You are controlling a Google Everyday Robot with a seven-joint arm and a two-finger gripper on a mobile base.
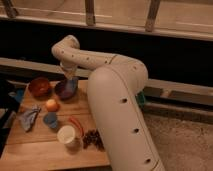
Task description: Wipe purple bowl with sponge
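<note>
While gripper is at purple bowl, red-orange bowl just beside; grip state unclear, sponge unseen; wipe progress and completion unknown.

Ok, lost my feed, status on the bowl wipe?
Gripper at purple bowl, far side of table; grip state unclear. Red-orange bowl beside it, apart. Sponge not discernible.

purple bowl right of red-orange bowl; gripper at it, grip state unclear; sponge not discernible.
</note>
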